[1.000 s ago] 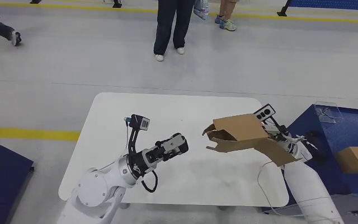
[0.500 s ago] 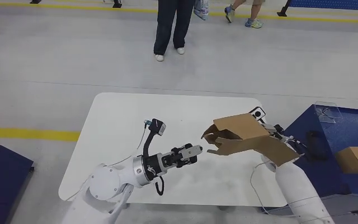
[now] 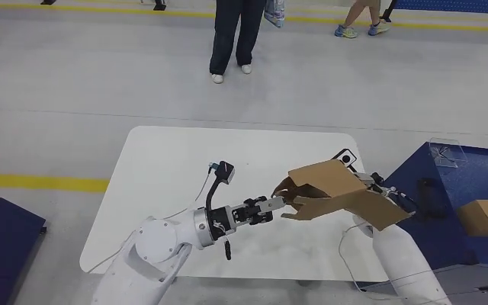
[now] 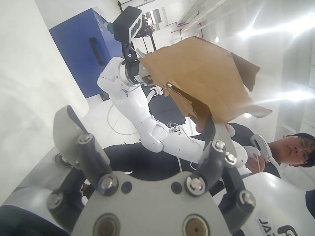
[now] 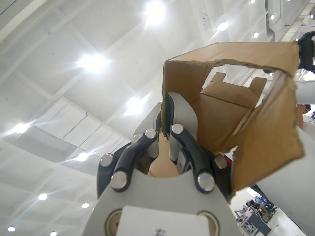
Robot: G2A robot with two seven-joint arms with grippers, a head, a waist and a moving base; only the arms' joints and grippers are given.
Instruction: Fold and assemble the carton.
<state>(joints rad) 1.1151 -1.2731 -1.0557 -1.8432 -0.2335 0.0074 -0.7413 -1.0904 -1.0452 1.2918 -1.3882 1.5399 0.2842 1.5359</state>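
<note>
Cardboard, brown and ragged along its torn edges: the carton hangs in the air over the right side of the table, not resting on it. My right gripper is pinched narrow on one thin wall at the carton's right end, with one finger inside the sleeve and one outside. The box is only half opened, and the flaps at its left end hang loose. My left gripper sits at that left end, spread wide and holding nothing. One fingertip is at the lowest corner of the cardboard, touching it or very nearly; I cannot tell which.

My worry is the single pinch. If I push a flap with the left side, the whole load goes through that one wall, and the carton could pivot or slide out of the right grip and drop. The torn edge by the clamp looks weak, so a hard shove might rip it further. A push off the crease could also bend the flap outward or flatten the sleeve.
</note>
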